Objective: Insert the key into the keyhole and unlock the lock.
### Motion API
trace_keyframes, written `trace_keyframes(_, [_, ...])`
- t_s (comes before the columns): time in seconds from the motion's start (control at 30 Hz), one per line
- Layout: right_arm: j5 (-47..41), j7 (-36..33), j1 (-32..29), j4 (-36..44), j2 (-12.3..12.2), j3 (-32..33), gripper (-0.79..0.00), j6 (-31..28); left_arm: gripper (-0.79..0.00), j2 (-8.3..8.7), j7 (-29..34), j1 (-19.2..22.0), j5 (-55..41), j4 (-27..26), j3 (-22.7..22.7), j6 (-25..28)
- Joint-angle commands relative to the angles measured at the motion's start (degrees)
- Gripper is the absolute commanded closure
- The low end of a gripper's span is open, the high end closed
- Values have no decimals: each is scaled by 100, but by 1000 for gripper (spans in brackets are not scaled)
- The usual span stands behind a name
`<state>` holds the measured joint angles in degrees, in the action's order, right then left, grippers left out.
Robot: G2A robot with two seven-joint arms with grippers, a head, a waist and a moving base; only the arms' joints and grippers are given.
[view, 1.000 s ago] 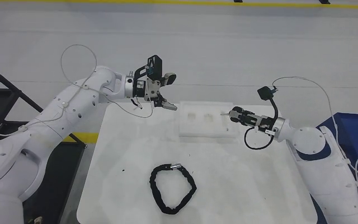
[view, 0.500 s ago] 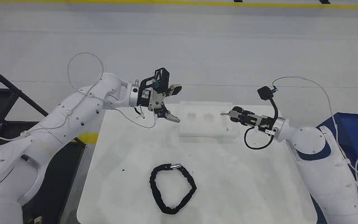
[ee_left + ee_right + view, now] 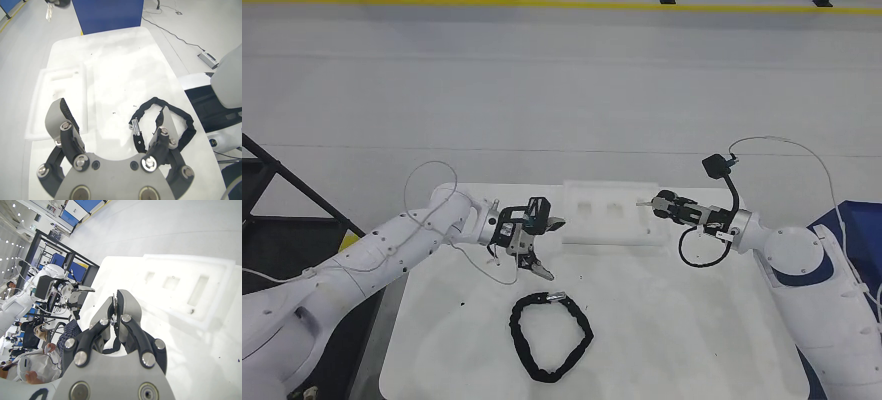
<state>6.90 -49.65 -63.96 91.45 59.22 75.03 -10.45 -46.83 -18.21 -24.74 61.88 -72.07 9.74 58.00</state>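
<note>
A black fabric-covered chain lock [image 3: 550, 338] lies in a loop on the white table [image 3: 692, 330], its silver lock cylinder [image 3: 557, 296] at the loop's far side. My left gripper [image 3: 553, 248] hangs open just beyond and above the cylinder. In the left wrist view the cylinder [image 3: 136, 127] lies between the spread fingers, nearer the finger over the chain [image 3: 187, 121]. My right gripper [image 3: 654, 203] is at the right end of the foam tray, shut on a small metal key [image 3: 114, 303] pinched between its pads. The key [image 3: 49, 14] also shows far off in the left wrist view.
A white foam tray [image 3: 612, 236] with several shallow pockets sits at the table's far edge, between the two grippers. A blue panel [image 3: 107, 15] stands past the table's right end. Bare tabletop lies to the right of the chain.
My left arm has swung down from beyond the table's far-left corner to over the table, just by the lock cylinder, still open. The right arm with the key has stayed still.
</note>
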Motion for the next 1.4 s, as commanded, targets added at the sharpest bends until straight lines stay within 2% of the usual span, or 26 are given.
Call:
trace_keyframes(0.0, [0,0,0,0,0,0,0,0,-785,-44,-53,-130,266,122,0,0])
trace_keyframes(0.27, [0,0,0,0,0,0,0,0,-785,-254,-286,-394,843,539,0,0])
trace_keyframes(0.4, [0,0,0,0,0,0,0,0,-785,-383,-144,-527,1124,640,0,0])
trace_keyframes(0.97, [0,0,0,0,0,0,0,0,-785,-383,-144,-551,1096,651,9,-42])
trace_keyframes(1.13, [0,0,0,0,0,0,0,0,-785,-355,-104,-919,851,692,173,-590])
trace_keyframes(1.37, [0,0,0,0,0,0,0,0,-785,-347,-529,-1392,1137,745,258,-1022])
